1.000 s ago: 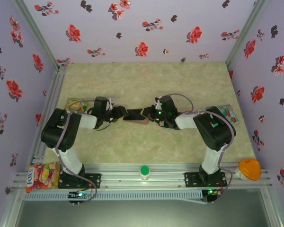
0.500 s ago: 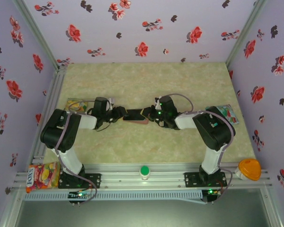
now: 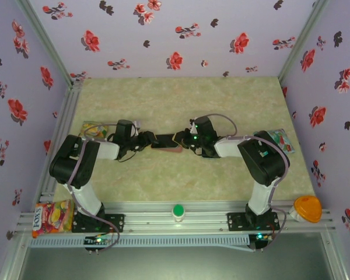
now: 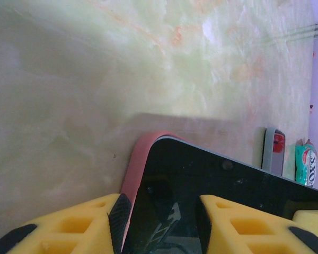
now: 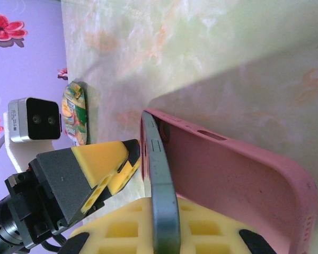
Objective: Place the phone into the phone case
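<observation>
Currently phone [image 5: 158,174] is pinched edge-on by nearly closed right end effector [image 5: 167,230], likely for tilting into case [image 5: 238,174]; left end effector [image 4: 160,222] is half-spread over phone, grip unclear.

A candy bag [image 3: 51,217] reads "FOX".

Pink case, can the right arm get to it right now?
Probably yes. The pink case lies right beside its jaws, nothing between, though they are shut on the phone.
</observation>
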